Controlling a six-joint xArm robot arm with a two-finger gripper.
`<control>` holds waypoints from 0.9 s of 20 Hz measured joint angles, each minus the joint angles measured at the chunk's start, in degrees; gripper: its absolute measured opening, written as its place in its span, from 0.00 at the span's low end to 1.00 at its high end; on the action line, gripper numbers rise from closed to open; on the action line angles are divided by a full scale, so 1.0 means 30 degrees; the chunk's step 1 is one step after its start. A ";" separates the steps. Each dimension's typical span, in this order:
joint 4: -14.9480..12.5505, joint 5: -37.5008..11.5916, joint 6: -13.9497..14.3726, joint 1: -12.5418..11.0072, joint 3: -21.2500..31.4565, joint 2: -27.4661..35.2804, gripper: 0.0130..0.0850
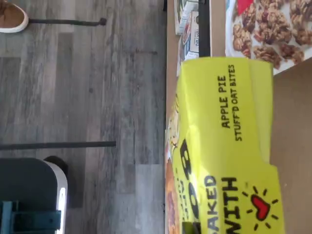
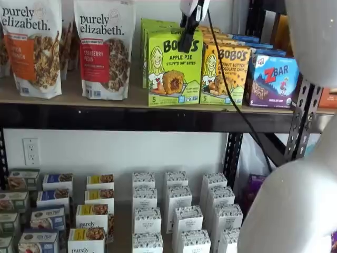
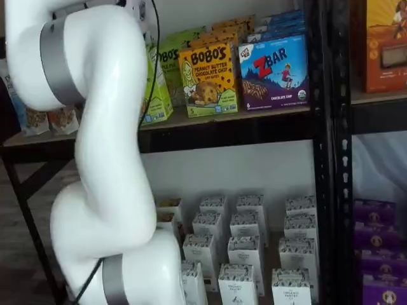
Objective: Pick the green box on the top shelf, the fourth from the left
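The green box (image 2: 174,68), a lime-green Bobo's Apple Pie carton, stands upright at the front edge of the top shelf (image 2: 68,116), with more green cartons behind it. My gripper (image 2: 186,36) hangs from the view's top edge, and its black finger rests over the top right of the box's front face. Only one finger shows, so the grip cannot be told. The wrist view shows the box's top panel (image 1: 229,141) very close. In a shelf view the arm hides most of the green box (image 3: 160,89).
The yellow-orange Bobo's box (image 2: 225,74) stands right of the green box, then the ZBar box (image 2: 274,79). Purely Elizabeth bags (image 2: 105,47) stand to its left. Small cartons (image 2: 174,211) fill the lower shelf. A black upright (image 2: 300,121) stands at the right.
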 joint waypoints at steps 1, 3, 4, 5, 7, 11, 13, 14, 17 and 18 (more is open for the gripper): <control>0.0066 0.0020 -0.0038 -0.0061 0.0130 -0.0161 0.17; 0.0121 0.0159 -0.0123 -0.0178 0.0354 -0.0473 0.17; 0.0152 0.0264 -0.0174 -0.0248 0.0432 -0.0597 0.17; 0.0164 0.0356 -0.0224 -0.0311 0.0518 -0.0725 0.17; 0.0165 0.0539 -0.0359 -0.0466 0.0746 -0.1037 0.17; 0.0336 0.1001 -0.0772 -0.0975 0.1217 -0.1678 0.17; 0.0355 0.1219 -0.1025 -0.1253 0.1512 -0.2052 0.17; 0.0367 0.1319 -0.1129 -0.1370 0.1633 -0.2200 0.17; 0.0500 0.1631 -0.1496 -0.1799 0.2083 -0.2723 0.17; 0.0516 0.1687 -0.1595 -0.1905 0.2228 -0.2884 0.17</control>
